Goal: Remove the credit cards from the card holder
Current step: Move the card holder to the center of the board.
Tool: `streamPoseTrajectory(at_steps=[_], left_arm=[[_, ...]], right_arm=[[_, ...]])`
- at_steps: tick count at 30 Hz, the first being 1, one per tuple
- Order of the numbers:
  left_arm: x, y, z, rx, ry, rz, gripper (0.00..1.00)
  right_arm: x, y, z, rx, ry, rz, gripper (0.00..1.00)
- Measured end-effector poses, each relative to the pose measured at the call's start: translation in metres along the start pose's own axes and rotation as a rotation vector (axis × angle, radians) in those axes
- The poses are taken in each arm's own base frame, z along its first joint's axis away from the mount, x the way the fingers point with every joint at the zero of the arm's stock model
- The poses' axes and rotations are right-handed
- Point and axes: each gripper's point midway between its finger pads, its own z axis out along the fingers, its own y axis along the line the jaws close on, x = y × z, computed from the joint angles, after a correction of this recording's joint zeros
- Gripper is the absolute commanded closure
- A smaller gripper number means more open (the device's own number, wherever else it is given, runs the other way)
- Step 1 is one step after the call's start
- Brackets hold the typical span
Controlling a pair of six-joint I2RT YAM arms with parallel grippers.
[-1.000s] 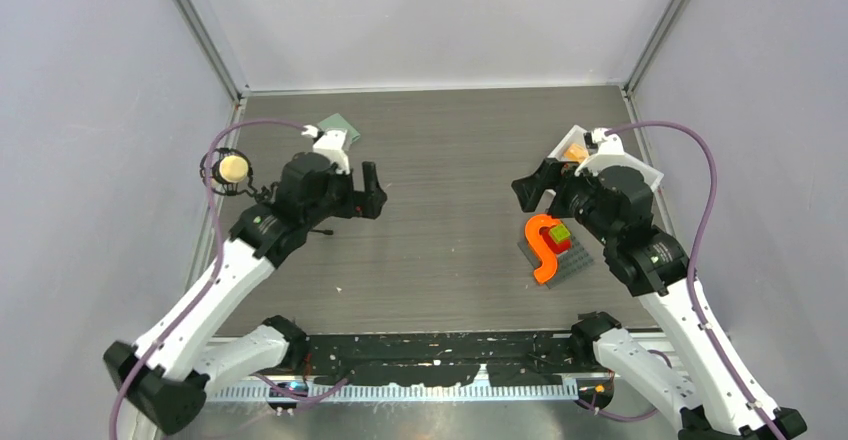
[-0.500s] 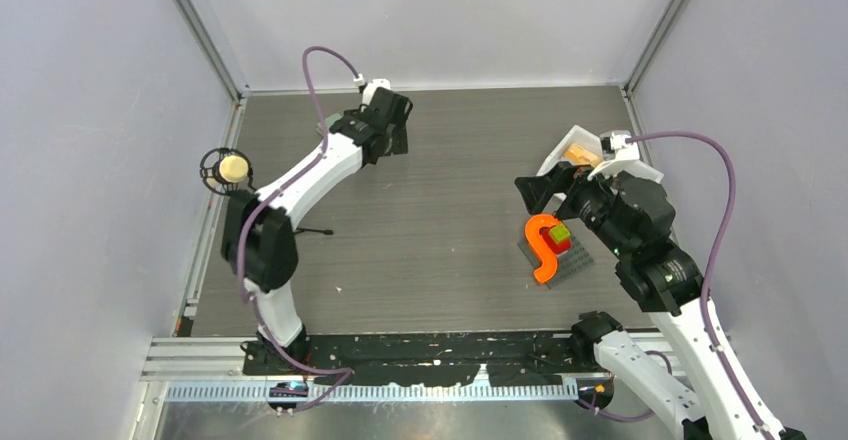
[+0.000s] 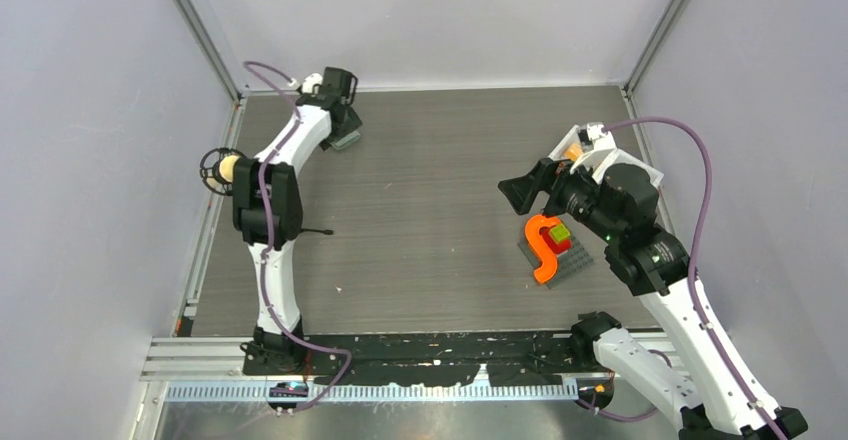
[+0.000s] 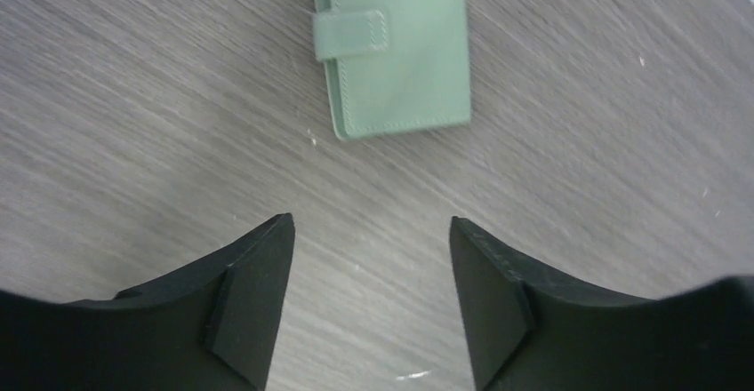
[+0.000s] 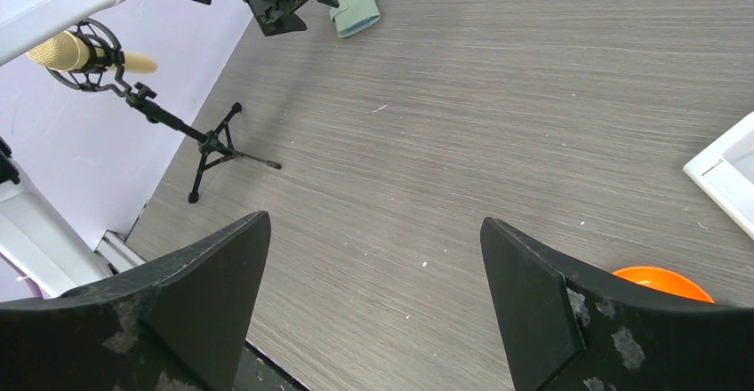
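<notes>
Grey wood-grain table (image 3: 440, 220) is carrying everything. The left arm (image 3: 285, 155) is reaching out to its far left corner, while the right arm (image 3: 640, 250) is waiting over the right half, near the white tray (image 3: 640, 172) and the grey plate with the orange S-shape (image 3: 545, 250). Both grippers are standing with fingers spread and holding nothing. The left gripper (image 4: 369, 258) is hanging over bare table just short of the card holder (image 4: 391, 49), and the right gripper (image 5: 373, 267) is well apart from it. That sage-green holder is lying flat and folded shut, its strap (image 4: 351, 33) fastened across the cover. To my eye the step in hand is getting hold of it. That is calling for the left fingers to go forward until they are straddling the cover, then close on its edges rather than on the strap, which will need freeing afterwards. Being so thin, it is looking awkward to pinch off the table. The cards are hiding inside, so I cannot tell how many there are. The wrist view is cutting off the holder's far edge, and from above the arm is covering part of it.
</notes>
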Motion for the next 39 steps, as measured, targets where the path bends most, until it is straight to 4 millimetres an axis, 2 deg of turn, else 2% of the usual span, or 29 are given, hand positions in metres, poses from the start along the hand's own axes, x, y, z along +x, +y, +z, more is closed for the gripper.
streamPoseTrajectory(at_steps=[7, 15, 18, 25, 32, 39], left_arm=[[-0.008, 0.023, 0.049, 0.053, 0.096, -0.272, 0.35], [0.018, 0.008, 0.080, 0.105, 0.190, -0.375, 0.37], [0.014, 0.000, 0.084, 0.142, 0.185, -0.403, 0.40], [0.008, -0.001, 0.093, 0.180, 0.201, -0.464, 0.62], [0.002, -0.001, 0.096, 0.214, 0.203, -0.497, 1.00], [0.011, -0.005, 0.097, 0.271, 0.231, -0.511, 1.00]], right_arm=[[-0.004, 0.005, 0.004, -0.020, 0.010, 0.001, 0.03], [0.007, 0.001, 0.019, -0.016, 0.065, 0.015, 0.03], [0.008, 0.001, 0.022, -0.018, 0.081, 0.018, 0.03], [0.008, 0.005, 0.023, -0.035, 0.088, 0.019, 0.03], [0.004, 0.008, 0.021, -0.044, 0.081, 0.026, 0.03], [-0.002, 0.014, 0.010, -0.060, 0.049, 0.023, 0.03]])
